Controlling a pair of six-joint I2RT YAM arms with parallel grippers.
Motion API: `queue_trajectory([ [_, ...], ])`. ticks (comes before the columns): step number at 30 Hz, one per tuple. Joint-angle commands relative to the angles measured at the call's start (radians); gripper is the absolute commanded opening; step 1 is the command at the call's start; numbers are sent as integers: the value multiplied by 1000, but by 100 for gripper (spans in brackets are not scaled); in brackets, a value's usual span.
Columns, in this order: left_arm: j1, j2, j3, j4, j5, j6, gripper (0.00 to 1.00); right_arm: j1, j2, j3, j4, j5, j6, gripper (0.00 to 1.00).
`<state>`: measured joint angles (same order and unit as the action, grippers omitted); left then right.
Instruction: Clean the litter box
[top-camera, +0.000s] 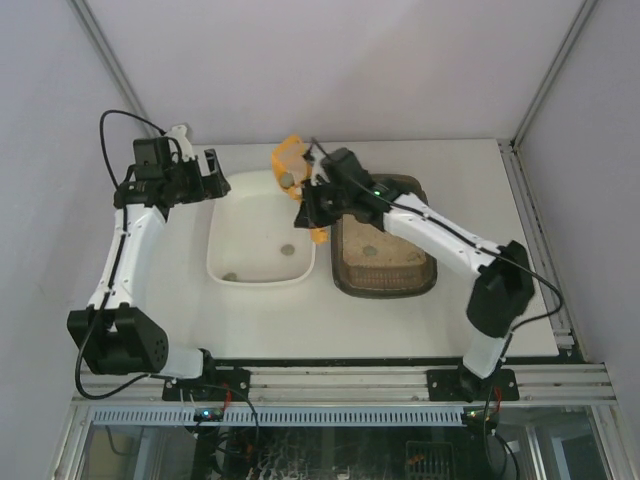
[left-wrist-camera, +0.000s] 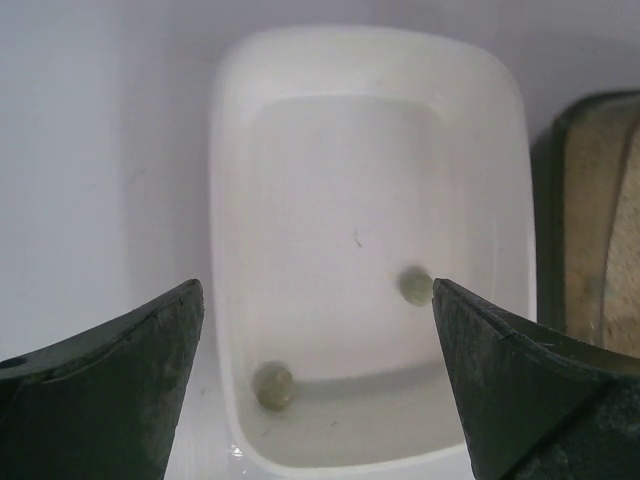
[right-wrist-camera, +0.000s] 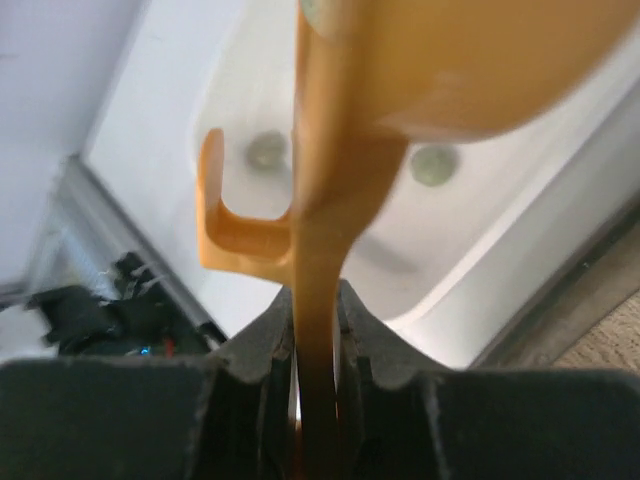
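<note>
While the orange scoop (top-camera: 290, 160) is clamped by its handle in the right hand (top-camera: 310, 205), one grey lump (top-camera: 287, 179) is carried in it above the white tub (top-camera: 255, 215). The left hand (top-camera: 213, 176) is spread wide, gripping nothing. The litter box (top-camera: 385, 289) is set on the table (top-camera: 300, 320) just right of the tub.

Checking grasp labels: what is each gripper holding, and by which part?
Right gripper grips the orange scoop by its handle. Left gripper is open, holding nothing.
</note>
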<state>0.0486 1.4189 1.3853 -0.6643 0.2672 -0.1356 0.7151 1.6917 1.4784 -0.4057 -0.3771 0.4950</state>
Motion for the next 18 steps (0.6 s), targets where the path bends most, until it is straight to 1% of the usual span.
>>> queue_trajectory([
  [1,13,-69,68,-1,-273,-55,100,157,250,378,-661,568,-212,0],
  [2,15,-75,65,4,-302,-73,100,202,306,458,-720,648,-224,0],
  [4,20,-91,49,20,-361,-102,100,252,411,591,-803,737,-241,0],
  [7,19,-121,9,56,-440,-124,100,287,503,707,-859,832,-245,0],
  [10,20,-147,-26,78,-463,-124,100,295,517,727,-846,854,-249,0],
  [15,19,-175,-64,104,-450,-111,100,297,491,707,-819,875,-259,0],
  [18,19,-176,-65,106,-441,-111,100,309,459,678,-781,926,-268,0],
])
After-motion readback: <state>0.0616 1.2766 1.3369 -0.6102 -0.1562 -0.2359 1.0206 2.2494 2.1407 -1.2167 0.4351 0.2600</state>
